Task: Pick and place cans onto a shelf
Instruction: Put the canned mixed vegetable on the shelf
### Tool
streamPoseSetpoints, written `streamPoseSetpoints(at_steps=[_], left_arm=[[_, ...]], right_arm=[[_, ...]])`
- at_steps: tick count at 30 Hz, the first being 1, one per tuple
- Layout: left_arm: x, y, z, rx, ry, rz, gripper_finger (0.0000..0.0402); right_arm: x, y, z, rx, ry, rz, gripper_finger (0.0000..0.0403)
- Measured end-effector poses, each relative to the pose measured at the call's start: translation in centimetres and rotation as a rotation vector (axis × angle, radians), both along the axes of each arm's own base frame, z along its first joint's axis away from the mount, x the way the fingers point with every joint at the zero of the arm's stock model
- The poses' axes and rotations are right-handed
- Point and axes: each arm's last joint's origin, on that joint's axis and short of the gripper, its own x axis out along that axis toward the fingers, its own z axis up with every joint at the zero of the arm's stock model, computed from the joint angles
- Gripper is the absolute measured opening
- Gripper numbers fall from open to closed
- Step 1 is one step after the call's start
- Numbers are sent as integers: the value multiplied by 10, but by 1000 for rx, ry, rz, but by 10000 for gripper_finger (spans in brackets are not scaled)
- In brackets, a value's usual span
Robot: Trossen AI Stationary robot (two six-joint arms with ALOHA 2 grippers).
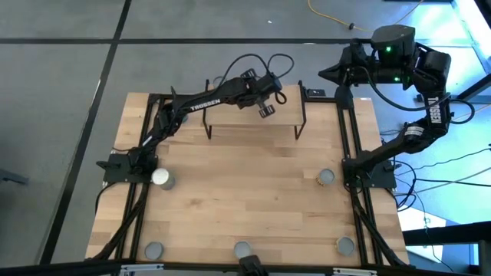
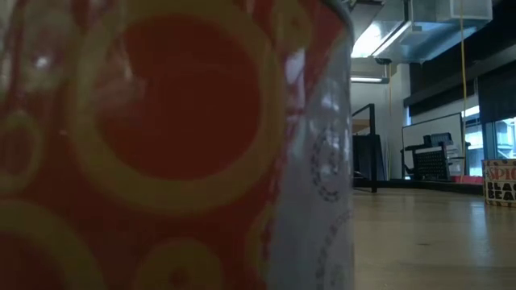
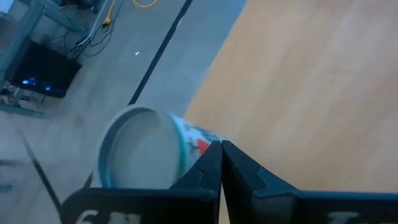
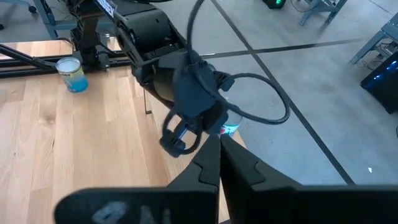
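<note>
In the high view, the left gripper (image 1: 266, 108) is seen closed and empty above the shelf (image 1: 253, 116) at upper centre, and the right gripper (image 1: 328, 73) is parked closed at upper right. In the low view, everything left of centre is hidden by one can (image 2: 173, 145). In the left wrist view, a can (image 3: 152, 149) is cut off behind the shut fingers (image 3: 211, 171).

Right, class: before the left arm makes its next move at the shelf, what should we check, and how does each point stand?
1. Left jaws free: ok, shut beside the can, not around it.
2. Can fully on the shelf: cannot tell, it sits near an edge.
3. Right jaws clear: ok, shut, at the far right corner.
4. Next can in reach: probably ok, a spare can stands by the left arm's base.
</note>
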Motion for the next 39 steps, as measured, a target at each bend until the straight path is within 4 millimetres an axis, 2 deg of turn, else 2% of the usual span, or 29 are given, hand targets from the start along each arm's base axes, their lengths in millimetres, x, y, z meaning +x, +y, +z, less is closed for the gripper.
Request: streamPoseSetpoints(at_steps=[3,7,10,14,18,22,29,35,39], left_arm=[[-2,-14,14,5,-27,-30,0],[-11,-40,49,25,-104,-79,0],[-28,-60,80,24,-179,-102,0],[-60,-78,117,12,-260,-102,0],[-89,-89,139,-31,-300,-69,0],[-116,-97,153,-80,-318,-23,0],[-138,-103,167,-145,-384,-5,0],[-148,-107,165,-187,-332,3,0],[-151,-108,165,-190,-322,9,0]], right_arm=[[0,0,0,2,-1,-2,9],[3,-4,-2,-13,18,-88,8],[15,-14,-6,-12,38,-207,4],[36,-28,-17,-1,99,-226,4],[64,-48,-38,44,199,-242,4],[91,-72,-62,86,300,-195,4],[136,-112,-110,274,354,2,4],[153,-150,-147,338,418,-40,4],[160,-170,-164,318,446,-101,4]])
